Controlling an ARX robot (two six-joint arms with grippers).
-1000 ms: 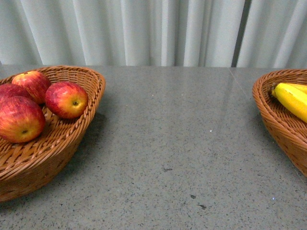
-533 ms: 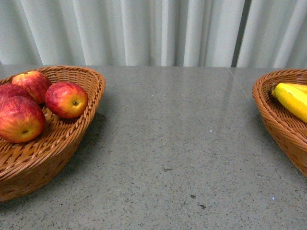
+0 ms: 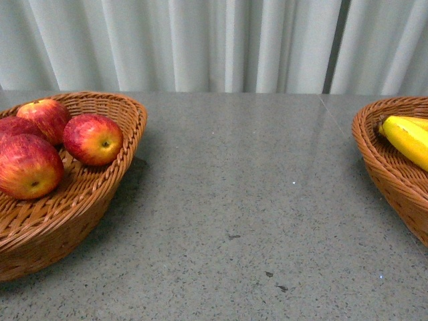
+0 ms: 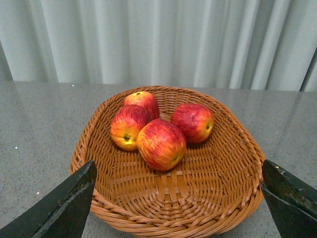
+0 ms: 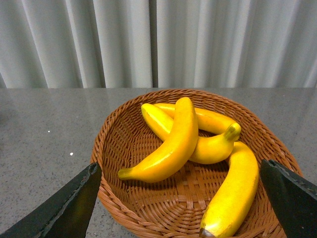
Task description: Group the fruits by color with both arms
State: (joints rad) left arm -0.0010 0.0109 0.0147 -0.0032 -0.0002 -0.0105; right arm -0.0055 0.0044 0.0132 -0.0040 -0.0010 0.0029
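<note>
- Four apples sit clustered in the left wicker basket; all red in one place, so that side looks sorted.
- Four bananas lie piled in the right wicker basket, yellow kept apart.
- Grey speckled table lies between the baskets, no loose fruit visible.
- Left gripper is spread wide, holding nothing, hovering near its basket.
- Right gripper is likewise wide and unloaded.
- Apples are glossy and round; bananas smooth and curved; baskets are coarse weave.
</note>
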